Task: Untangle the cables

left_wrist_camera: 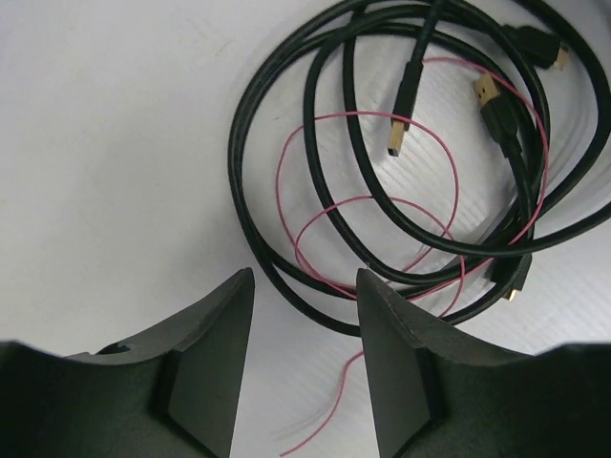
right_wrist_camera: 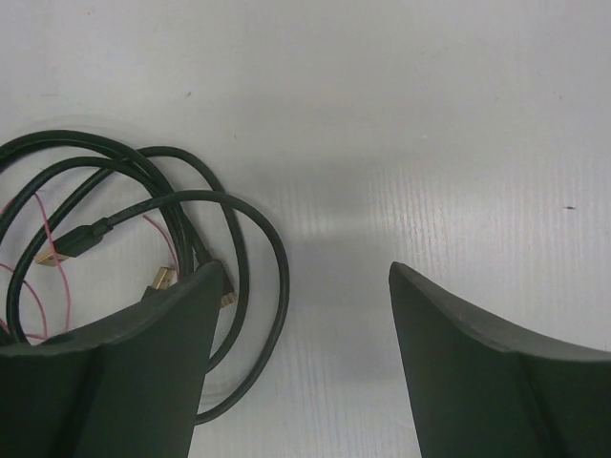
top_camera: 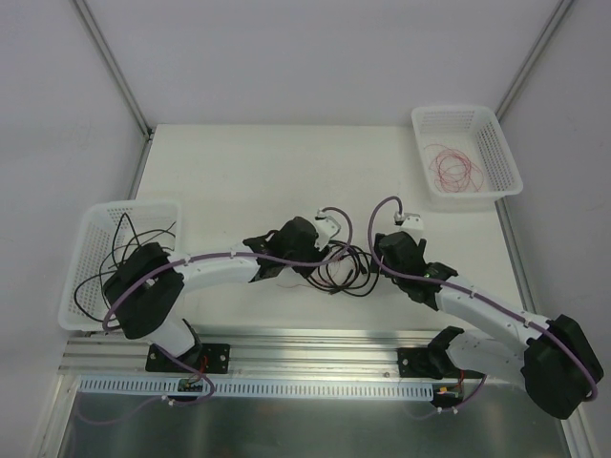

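Observation:
A bundle of cables (top_camera: 342, 269) lies on the white table between my two grippers: black looped cables with gold plug ends and a fine red wire (left_wrist_camera: 315, 239) woven through them. My left gripper (top_camera: 323, 227) is open and empty just left of the bundle; in the left wrist view (left_wrist_camera: 304, 286) the black loops (left_wrist_camera: 382, 210) lie just ahead of its fingertips. My right gripper (top_camera: 409, 221) is open and empty just right of the bundle; in the right wrist view (right_wrist_camera: 307, 277) the black loops (right_wrist_camera: 258, 229) pass under its left finger (right_wrist_camera: 143, 372).
A white basket (top_camera: 95, 250) at the left edge holds black cables. Another white basket (top_camera: 496, 145) at the back right holds a coiled red wire (top_camera: 454, 168). Metal frame posts stand at the table's back corners.

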You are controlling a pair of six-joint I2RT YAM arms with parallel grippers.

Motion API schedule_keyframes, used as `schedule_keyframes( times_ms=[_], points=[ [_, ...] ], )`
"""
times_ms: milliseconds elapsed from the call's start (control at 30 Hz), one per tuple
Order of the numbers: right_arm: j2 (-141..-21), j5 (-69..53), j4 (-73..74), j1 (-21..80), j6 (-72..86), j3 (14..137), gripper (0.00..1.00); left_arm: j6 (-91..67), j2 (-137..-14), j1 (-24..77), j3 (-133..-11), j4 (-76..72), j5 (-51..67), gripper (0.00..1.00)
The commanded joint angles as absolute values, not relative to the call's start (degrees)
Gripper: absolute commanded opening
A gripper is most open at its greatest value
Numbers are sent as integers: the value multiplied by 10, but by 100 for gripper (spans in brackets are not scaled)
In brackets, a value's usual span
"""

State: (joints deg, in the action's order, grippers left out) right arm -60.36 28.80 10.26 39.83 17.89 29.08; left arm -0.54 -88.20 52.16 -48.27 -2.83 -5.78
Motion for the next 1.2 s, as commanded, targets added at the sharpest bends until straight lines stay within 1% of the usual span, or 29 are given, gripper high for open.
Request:
schedule_keyframes(
  times_ms=[0, 133, 567, 600, 633, 733, 900, 1167],
  points=[
    [-578, 281, 69, 396, 175, 284, 74, 142, -910, 525, -502, -55, -1, 47],
    [-571, 278, 68, 397, 176, 282, 74, 180, -938, 525, -506, -54, 53, 46],
    [-591, 265, 62, 396, 175, 286, 73, 198, -1012, 525, -532, -55, 97, 34],
    [-594, 265, 62, 396, 175, 287, 73, 199, -1015, 524, -532, -55, 98, 29],
    [-596, 262, 60, 396, 174, 287, 73, 199, -1019, 524, -533, -54, 97, 18],
    [-601, 258, 56, 397, 174, 287, 73, 194, -1015, 524, -530, -54, 94, 0],
    [-610, 253, 55, 396, 175, 290, 73, 184, -982, 524, -530, -54, 61, 0],
    [-628, 242, 59, 397, 177, 299, 72, 119, -858, 524, -559, -13, -34, 0]
  ],
)
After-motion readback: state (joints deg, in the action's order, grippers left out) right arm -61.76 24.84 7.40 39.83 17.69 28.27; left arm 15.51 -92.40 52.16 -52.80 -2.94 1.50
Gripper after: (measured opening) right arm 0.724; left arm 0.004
